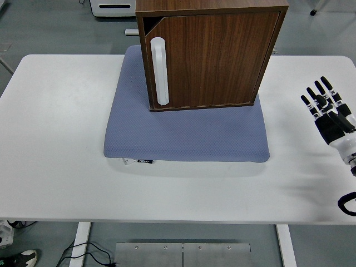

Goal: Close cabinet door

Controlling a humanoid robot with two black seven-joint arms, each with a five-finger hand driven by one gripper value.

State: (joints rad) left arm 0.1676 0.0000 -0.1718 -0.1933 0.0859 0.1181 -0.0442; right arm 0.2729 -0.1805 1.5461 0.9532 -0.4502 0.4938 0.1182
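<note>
In the head view, the cabinet is seen standing on a blue mat at the table's far middle, its door lying flush in the frame, the white handle upright at the left edge. The right hand is held well apart to the right over the table, fingers spread and holding nothing; the door lies to its left and farther off, and the task is judged done. The left hand is not shown.
</note>
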